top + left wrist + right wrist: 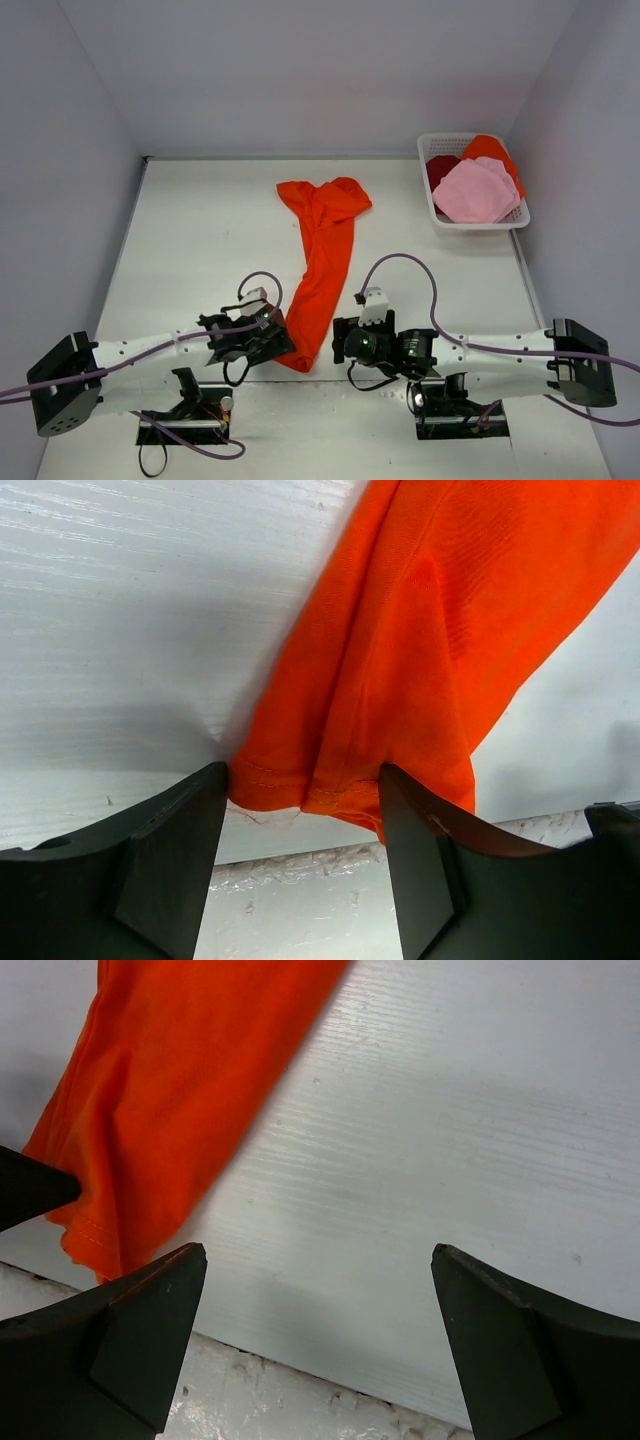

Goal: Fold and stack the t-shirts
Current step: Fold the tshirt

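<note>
A large bright orange-red t-shirt [322,262] lies bunched in a long strip down the middle of the table, its hem nearest the arms. My left gripper [278,336] is open at that hem; in the left wrist view [302,777] the hem [330,780] sits between the spread fingers, not pinched. My right gripper [338,342] is open and empty just right of the hem; in the right wrist view [318,1252] the shirt [150,1110] lies left of its left finger. Pink [475,190], dark red [441,168] and orange [492,150] t-shirts lie in the basket.
The white lattice basket [436,212] stands at the back right near the right wall. Grey walls close the table on three sides. The table's near edge strip [300,1400] shows under both grippers. A dark finger of the left gripper [35,1188] shows at the right wrist view's left edge.
</note>
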Robot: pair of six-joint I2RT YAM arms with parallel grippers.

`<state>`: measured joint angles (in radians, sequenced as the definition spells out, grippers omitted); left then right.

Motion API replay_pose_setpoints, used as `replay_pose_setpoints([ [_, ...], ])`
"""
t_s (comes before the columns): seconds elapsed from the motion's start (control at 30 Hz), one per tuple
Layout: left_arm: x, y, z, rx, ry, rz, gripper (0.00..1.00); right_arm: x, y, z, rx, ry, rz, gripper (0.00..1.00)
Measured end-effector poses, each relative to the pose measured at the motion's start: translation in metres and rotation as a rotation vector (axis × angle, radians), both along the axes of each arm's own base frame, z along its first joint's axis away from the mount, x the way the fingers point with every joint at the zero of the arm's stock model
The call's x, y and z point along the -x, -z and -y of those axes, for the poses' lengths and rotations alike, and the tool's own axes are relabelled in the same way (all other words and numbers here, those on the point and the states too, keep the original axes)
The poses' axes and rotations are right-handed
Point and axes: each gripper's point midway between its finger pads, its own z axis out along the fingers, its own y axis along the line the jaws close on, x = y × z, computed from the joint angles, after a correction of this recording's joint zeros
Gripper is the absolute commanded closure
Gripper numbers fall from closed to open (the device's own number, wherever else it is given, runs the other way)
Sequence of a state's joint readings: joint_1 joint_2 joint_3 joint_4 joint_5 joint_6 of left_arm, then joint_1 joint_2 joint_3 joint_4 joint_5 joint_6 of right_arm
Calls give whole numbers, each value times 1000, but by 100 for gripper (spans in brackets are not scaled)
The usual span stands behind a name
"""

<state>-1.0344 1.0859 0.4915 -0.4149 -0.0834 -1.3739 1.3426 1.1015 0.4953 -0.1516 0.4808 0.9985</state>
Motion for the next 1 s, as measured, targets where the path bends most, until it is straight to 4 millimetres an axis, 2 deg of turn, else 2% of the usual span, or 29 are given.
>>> replay_pose_setpoints([
  [0.2,0,0,3,13,4,5,46,0,2,1,10,2,-1,7],
  [0.3,-1,1,7,37,-1,9,54,0,3,2,16,2,-2,7],
  [0.33,0,1,8,43,-4,10,62,0,4,2,19,2,-3,7],
  [0.5,3,6,8,55,-5,3,83,0,8,3,36,2,-7,7],
  [0.8,6,8,7,72,-11,6,86,1,13,4,55,4,-13,7],
  [0.9,6,8,6,78,-13,8,96,1,15,4,67,5,-16,7],
  [1.0,8,8,3,87,-17,11,100,1,17,5,72,8,-19,7],
])
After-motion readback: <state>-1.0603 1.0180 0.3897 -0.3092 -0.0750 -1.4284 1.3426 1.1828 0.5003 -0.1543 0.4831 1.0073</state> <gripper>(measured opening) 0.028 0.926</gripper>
